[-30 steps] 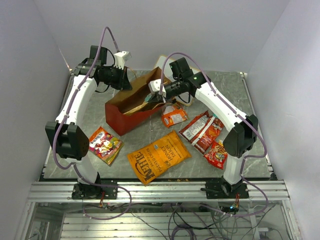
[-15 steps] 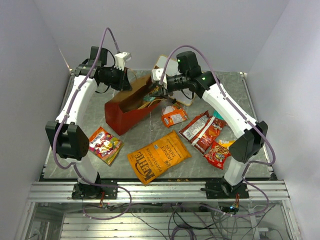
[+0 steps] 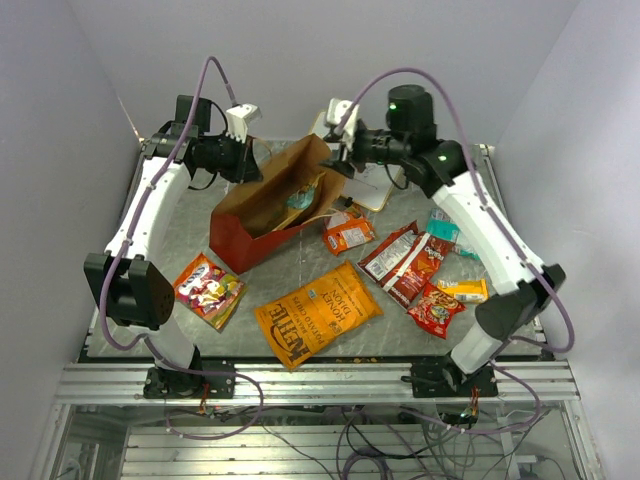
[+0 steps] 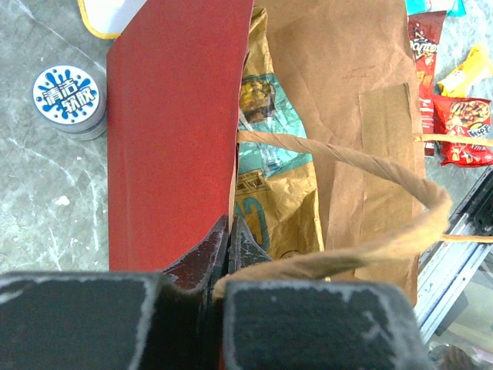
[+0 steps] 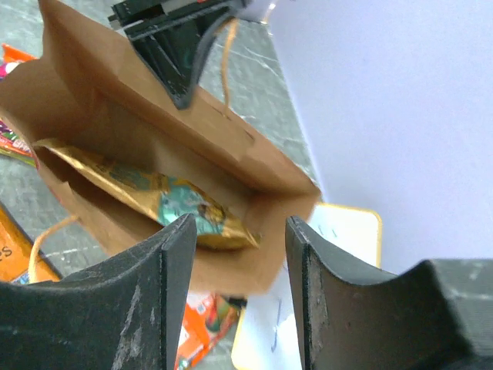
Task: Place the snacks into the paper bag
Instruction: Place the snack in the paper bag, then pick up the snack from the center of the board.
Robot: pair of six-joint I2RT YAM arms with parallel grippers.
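The left gripper (image 4: 227, 240) is pinched tight on the red wall of the paper bag (image 3: 245, 240) at its rim, with a loop handle (image 4: 347, 158) curving past the fingers. I judge the grip is there to keep the mouth lifted and spread so packets can slide in. The right gripper (image 5: 239, 225) hangs just off the bag's mouth, jaws wide with nothing between them, looking straight inside.

In the bag a tan chip bag (image 5: 158, 196) with a teal panel lies along the lower wall. The rest lie outside it:
- A small orange packet (image 3: 348, 233) is just beside the mouth.
- The orange Kettle chip bag (image 3: 318, 314) is near the red side, toward the arm bases.
- A multicoloured packet (image 3: 210, 288) is off the bag's closed end.
- The maroon packs (image 3: 405, 262), a red packet (image 3: 433, 308), a yellow bar (image 3: 465, 290) and a teal pack (image 3: 442, 228) are farther out from the mouth.

Most of the job looks undone. The orange packet by the mouth seems the easiest next reach.
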